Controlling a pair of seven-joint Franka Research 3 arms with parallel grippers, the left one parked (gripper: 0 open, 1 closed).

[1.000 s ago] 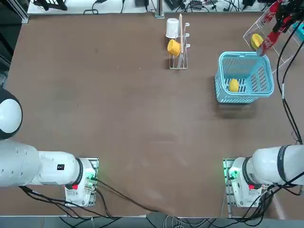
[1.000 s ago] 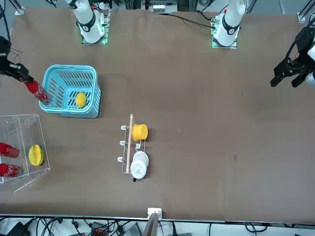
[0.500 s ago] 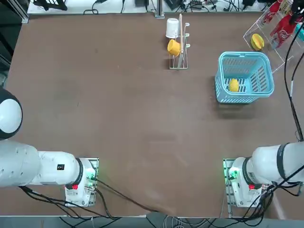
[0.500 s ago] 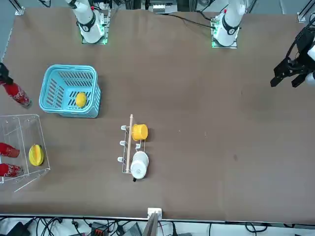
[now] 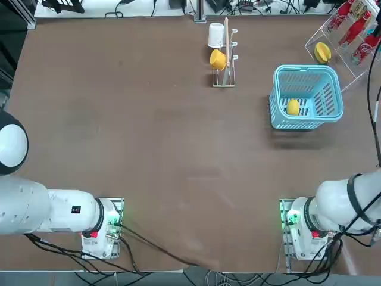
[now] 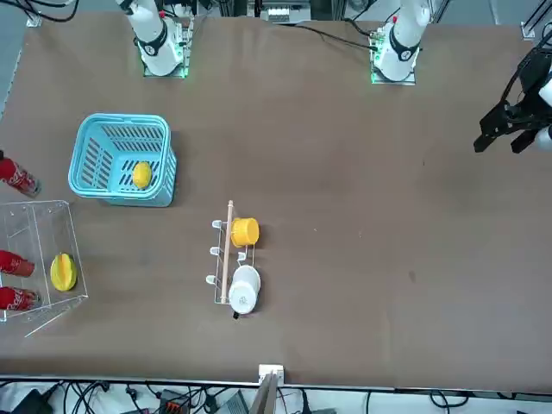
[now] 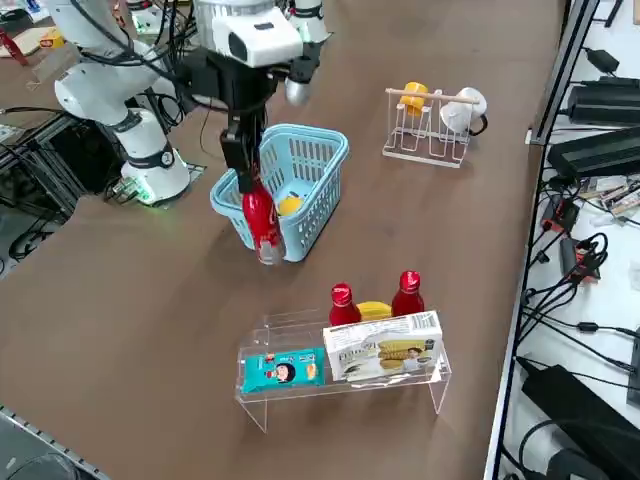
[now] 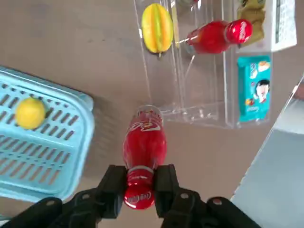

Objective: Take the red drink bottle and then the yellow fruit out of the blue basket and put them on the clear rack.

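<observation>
My right gripper (image 8: 140,189) is shut on the cap end of the red drink bottle (image 8: 145,145). The bottle (image 7: 259,226) hangs upright from the gripper (image 7: 247,180), above the table between the blue basket (image 7: 318,150) and the clear rack (image 7: 345,385). In the front view the bottle (image 6: 15,173) shows at the left edge, beside the basket (image 6: 121,122). The yellow fruit (image 8: 30,112) lies on the basket's floor (image 5: 293,107). The rack (image 8: 209,116) stands just beyond the bottle in the wrist view.
The rack holds two more red bottles (image 7: 341,302) (image 7: 407,293), a yellow fruit with a dark tip (image 8: 158,28), a teal packet (image 7: 283,371) and a biscuit box (image 7: 383,347). A metal cup stand (image 5: 225,59) with a yellow cup (image 5: 218,59) and a white cup (image 5: 215,36) stands left of the basket.
The right gripper has carried the red bottle away from the basket's rim, outward toward the table's right side by the rack. The yellow fruit and basket have not moved.
</observation>
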